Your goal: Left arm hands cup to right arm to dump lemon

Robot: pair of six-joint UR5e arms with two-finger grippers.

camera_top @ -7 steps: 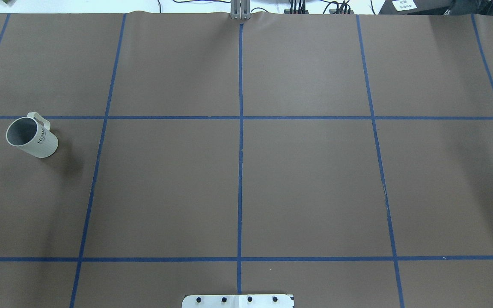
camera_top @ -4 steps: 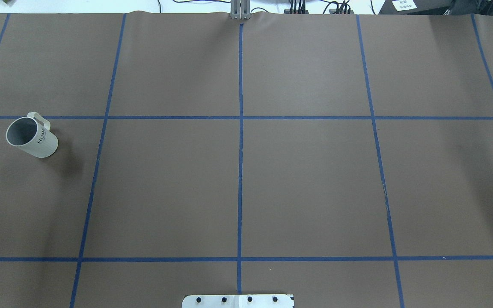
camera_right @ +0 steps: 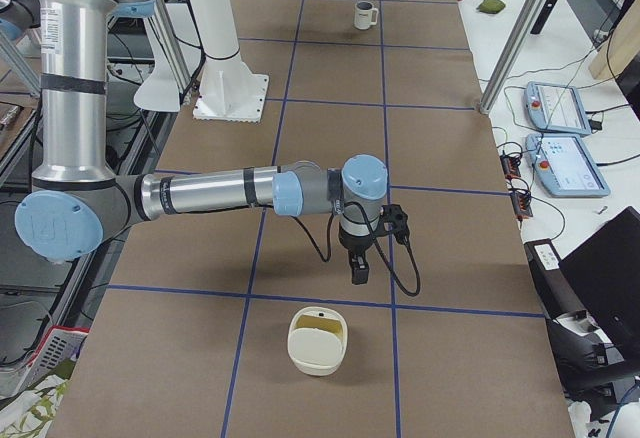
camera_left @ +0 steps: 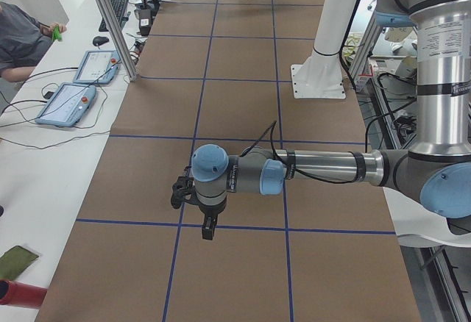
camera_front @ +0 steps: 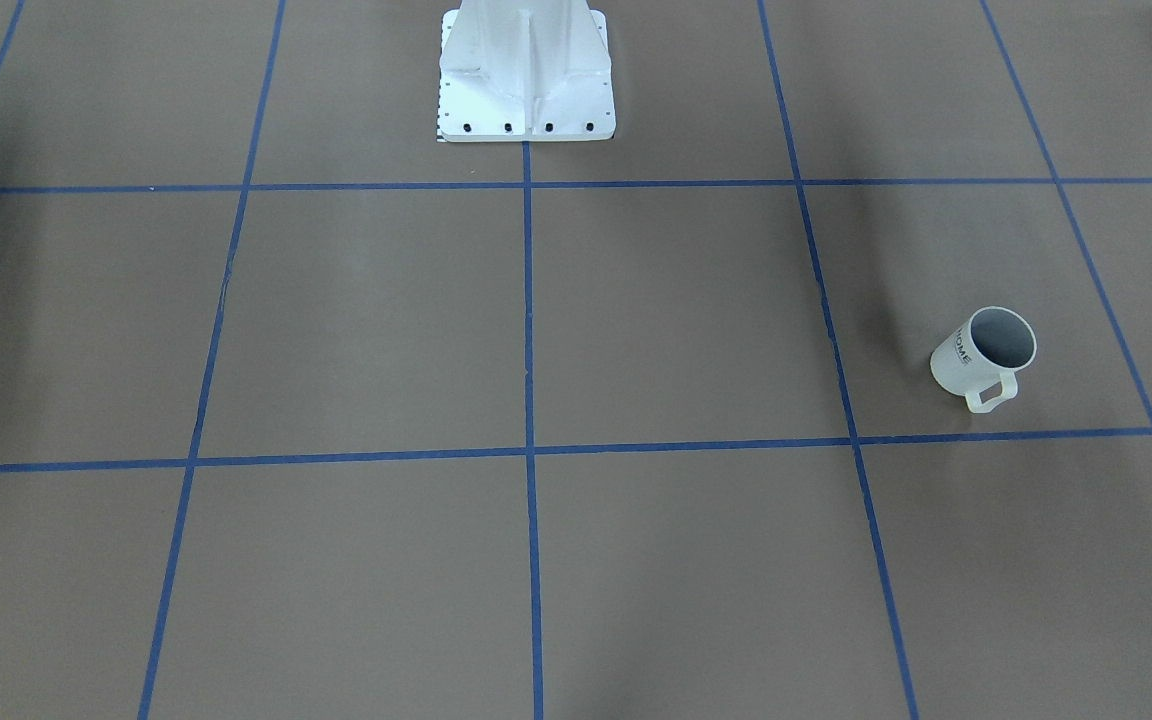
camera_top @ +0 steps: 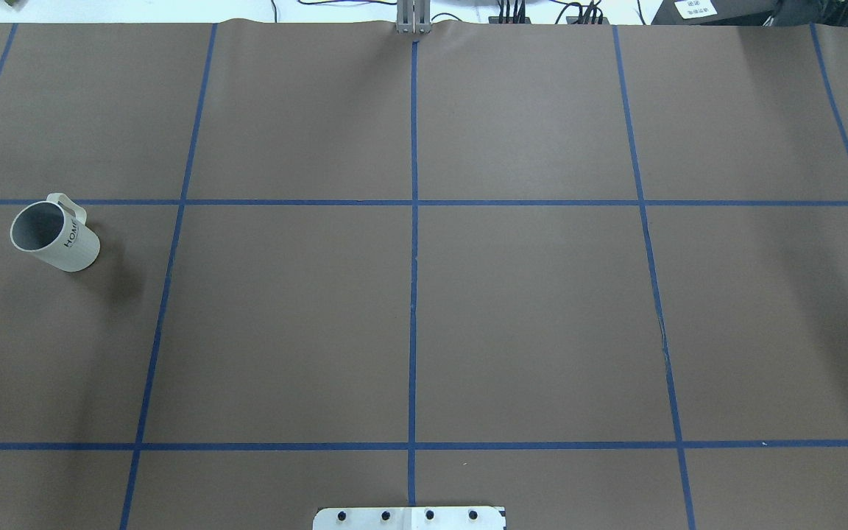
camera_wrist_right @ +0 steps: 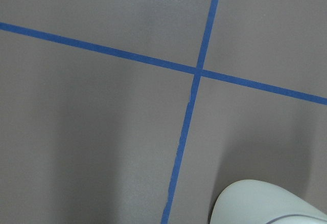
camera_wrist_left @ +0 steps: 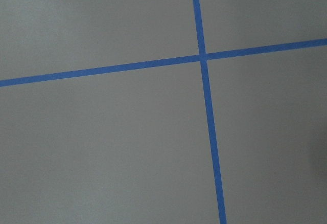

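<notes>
One white cup (camera_top: 56, 235) stands upright on the table (camera_top: 527, 324), mid-left of the overhead frame, handle toward the top edge, grey inside showing. Left gripper (camera_left: 207, 234) and right gripper (camera_right: 358, 276) hang over the table, seen from the sides only: spread or pressed together, I cannot tell.

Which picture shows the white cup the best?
The overhead view: the cup is biggest there, with handle, grey inside and HOME lettering clear. The front-facing view shows it nearly as well; the right side view shows it tiny, far off. The left side and wrist views miss it.
</notes>
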